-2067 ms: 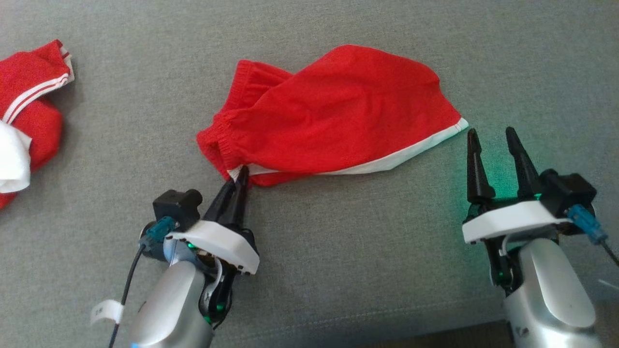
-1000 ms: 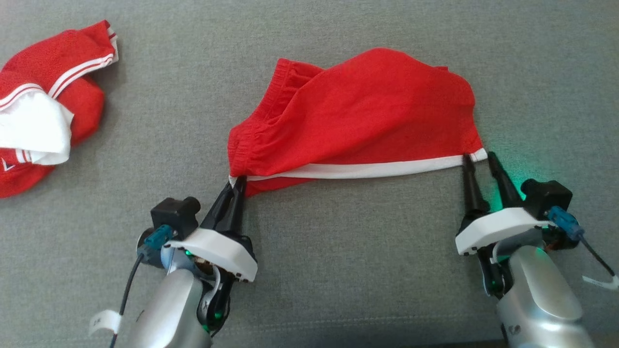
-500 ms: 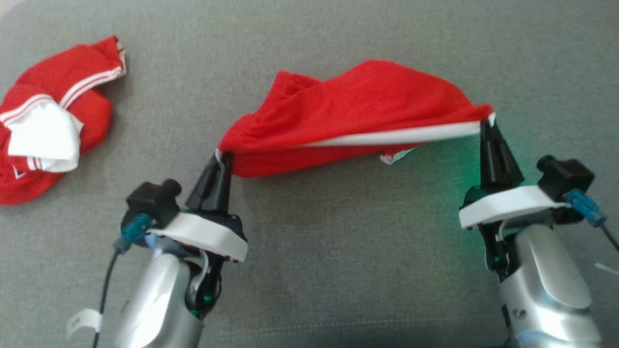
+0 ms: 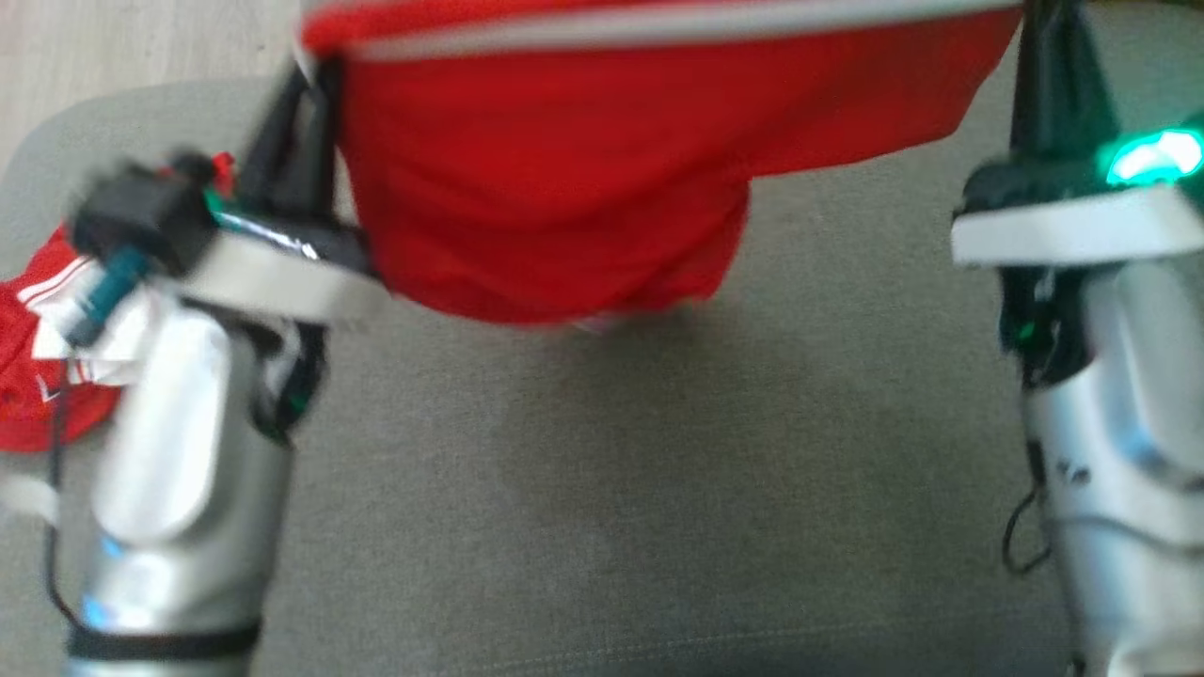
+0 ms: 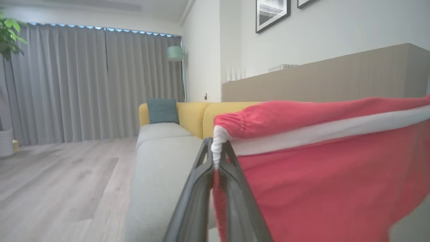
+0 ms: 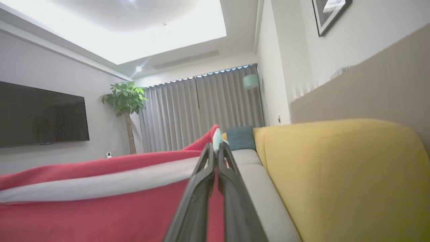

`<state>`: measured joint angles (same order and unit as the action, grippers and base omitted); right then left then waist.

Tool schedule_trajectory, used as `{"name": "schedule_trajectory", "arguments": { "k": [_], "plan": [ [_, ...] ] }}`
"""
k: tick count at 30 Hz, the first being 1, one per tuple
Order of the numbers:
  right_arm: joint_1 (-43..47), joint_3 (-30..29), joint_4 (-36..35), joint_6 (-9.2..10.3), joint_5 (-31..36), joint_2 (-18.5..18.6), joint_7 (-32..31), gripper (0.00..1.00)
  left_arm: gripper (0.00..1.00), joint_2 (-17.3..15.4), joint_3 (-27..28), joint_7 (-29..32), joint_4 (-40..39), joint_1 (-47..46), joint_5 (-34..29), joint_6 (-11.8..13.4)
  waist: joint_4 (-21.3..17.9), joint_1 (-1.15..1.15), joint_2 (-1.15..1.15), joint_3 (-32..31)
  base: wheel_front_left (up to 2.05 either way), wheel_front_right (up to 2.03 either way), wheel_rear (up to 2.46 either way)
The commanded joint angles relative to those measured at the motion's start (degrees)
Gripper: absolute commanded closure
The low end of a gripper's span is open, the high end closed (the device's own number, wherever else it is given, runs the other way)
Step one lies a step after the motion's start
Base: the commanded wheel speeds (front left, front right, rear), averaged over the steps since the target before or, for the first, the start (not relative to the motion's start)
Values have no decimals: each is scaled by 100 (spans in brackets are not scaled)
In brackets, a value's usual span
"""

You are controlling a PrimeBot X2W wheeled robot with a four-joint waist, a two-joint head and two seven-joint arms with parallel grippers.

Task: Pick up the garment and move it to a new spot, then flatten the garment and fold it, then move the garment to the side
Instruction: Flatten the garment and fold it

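red shorts (image 4: 564, 188) hanging in the air above the sofa (image 4: 658, 489) seat, white-trimmed edge pulled taut on top, left gripper (image 5: 216, 148) pinched shut on one corner, right gripper (image 6: 215, 148) clamped on the other, another red garment (image 4: 38, 404) crumpled at the sofa's left end

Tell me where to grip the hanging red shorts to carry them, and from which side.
Grip the red shorts at both ends of the white-striped edge, fingers coming in from the robot's side. That edge stretches straight, so the cloth hangs flat beneath it. The left gripper is shut on the gathered waistband end, the right gripper on the far end.
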<state>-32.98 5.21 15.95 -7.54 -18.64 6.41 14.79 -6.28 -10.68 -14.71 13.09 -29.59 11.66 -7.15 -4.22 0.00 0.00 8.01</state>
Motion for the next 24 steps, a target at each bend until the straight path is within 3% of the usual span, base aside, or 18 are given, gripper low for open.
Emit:
{"name": "schedule_trajectory", "arguments": {
  "k": [1,8,16,21,24],
  "plan": [
    [-331,114,-233,5,-53,72,21,100,100,-288,232,-29,-149,-442,-72,-12,-34,0,0,31,0,0,0],
    [-1495,299,19,5,-124,340,21,100,100,-717,132,3,382,-1710,-193,-25,-59,0,0,449,0,0,0],
    [-3248,290,990,5,411,420,21,100,100,-746,-233,74,1472,-3397,-387,-21,64,0,0,1469,0,0,0],
    [-4248,-318,1170,5,1077,346,21,100,100,-643,-183,-20,2086,-4490,-587,267,73,0,0,1980,0,0,0],
    [-4528,-666,1167,5,1385,311,21,100,100,-564,-77,-26,2022,-4814,-578,365,82,0,0,2180,0,0,0]
  ]
}}
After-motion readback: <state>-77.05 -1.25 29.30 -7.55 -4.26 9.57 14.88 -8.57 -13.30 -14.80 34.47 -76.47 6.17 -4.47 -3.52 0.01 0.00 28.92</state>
